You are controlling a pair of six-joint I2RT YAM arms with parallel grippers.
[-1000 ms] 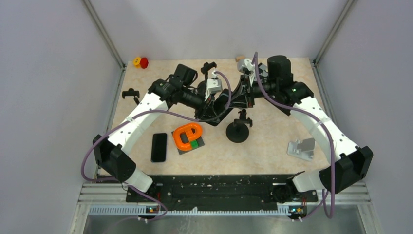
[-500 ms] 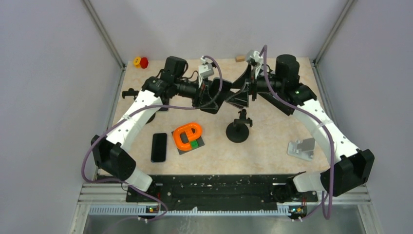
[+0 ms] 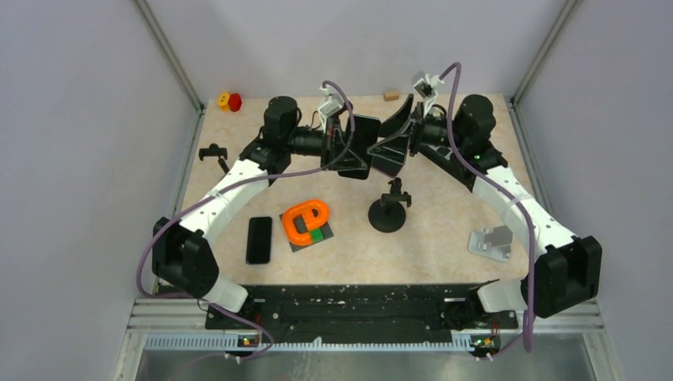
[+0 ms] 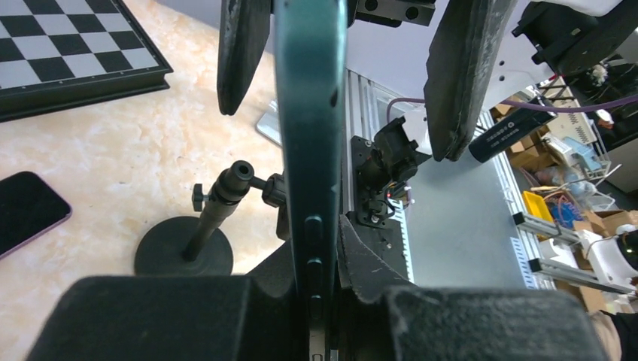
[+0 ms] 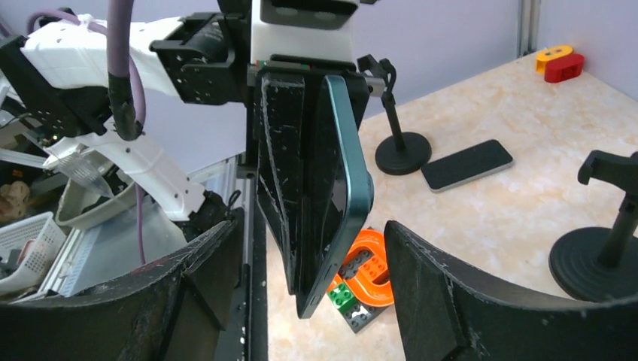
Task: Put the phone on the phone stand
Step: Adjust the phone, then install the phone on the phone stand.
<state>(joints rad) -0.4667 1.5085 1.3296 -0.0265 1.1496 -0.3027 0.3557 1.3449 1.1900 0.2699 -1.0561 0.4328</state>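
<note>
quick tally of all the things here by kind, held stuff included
phones: 4 (teal phone, three black phones)
stands: 4 (middle stand, left stand, back stand, grey stand)
toys: 2 (orange toy, red-yellow toy)
wood block: 1
checkered board: 1
total: 12

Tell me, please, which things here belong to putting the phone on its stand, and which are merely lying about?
Job in hand: teal phone, clamped in the left hand; open right hand; black phone stand.

Lying about: three dark phones lying flat; orange brick toy; silver bracket; red-and-yellow piece; wooden block; two other black stands; checkered board.
</note>
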